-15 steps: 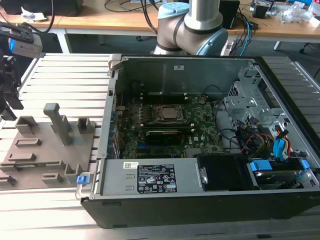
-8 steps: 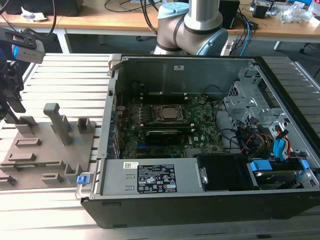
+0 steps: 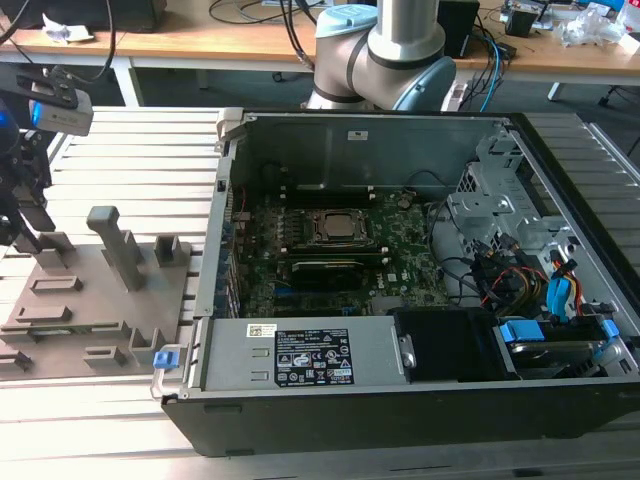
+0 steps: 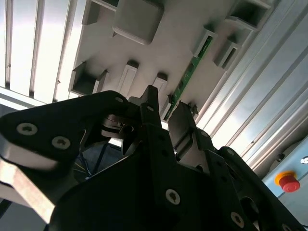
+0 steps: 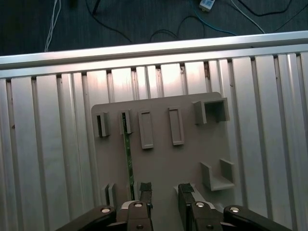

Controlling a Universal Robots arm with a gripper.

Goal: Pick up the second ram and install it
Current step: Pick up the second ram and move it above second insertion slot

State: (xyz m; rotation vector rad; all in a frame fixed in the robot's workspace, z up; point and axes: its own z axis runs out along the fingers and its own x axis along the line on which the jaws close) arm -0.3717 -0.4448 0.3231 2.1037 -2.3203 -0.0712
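Gripper (image 5: 165,188) with spread fingers over the holder plate (image 5: 163,159), beside the second ram (image 5: 128,159).

See the second ram standing on edge on the plate, one end in a slotted grey block (image 5: 126,122), just beside one fingertip (image 5: 146,188) and not between the pads. Note the fingers held apart, pinching nothing. In the exterior view, find the plate on the slatted table (image 3: 130,160) at 9 o'clock from the open computer case (image 3: 300,420), at that view's left. Note the obstructions around the stick: rectangular pockets (image 5: 146,129), U-shaped brackets (image 5: 216,175), and a tall grey post (image 3: 112,245) at 3 o'clock from the gripper. Inside the case, locate the CPU socket (image 3: 337,228) mid-board.
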